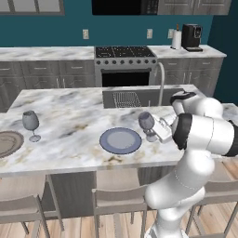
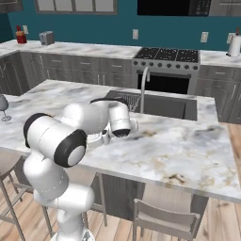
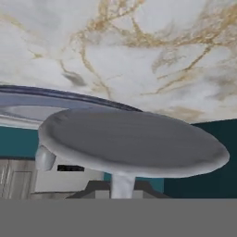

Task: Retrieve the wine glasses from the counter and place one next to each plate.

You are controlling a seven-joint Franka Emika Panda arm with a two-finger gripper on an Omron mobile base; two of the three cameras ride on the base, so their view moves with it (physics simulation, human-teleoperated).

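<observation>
A grey wine glass [image 1: 146, 122] is held lifted and tilted just right of the pale blue plate [image 1: 120, 140] on the marble island. My gripper [image 1: 156, 132] reaches in from the right and is shut on its stem. The hand view is rolled over and shows the glass's round foot [image 3: 132, 141], its stem [image 3: 122, 185] and the blue plate's rim [image 3: 69, 95]. A second wine glass [image 1: 30, 123] stands upright beside the brownish plate [image 1: 7, 142] at the island's left end, and shows again at the far left [image 2: 3, 104]. The counter [image 1: 46, 52] runs along the back wall.
A sink [image 1: 139, 98] with a tall faucet [image 1: 161, 81] lies behind the blue plate. Stools [image 1: 114, 197] line the island's near edge. On the back counter are a stove [image 1: 124, 52], a coffee machine [image 1: 191, 37] and a paper roll [image 1: 176, 40].
</observation>
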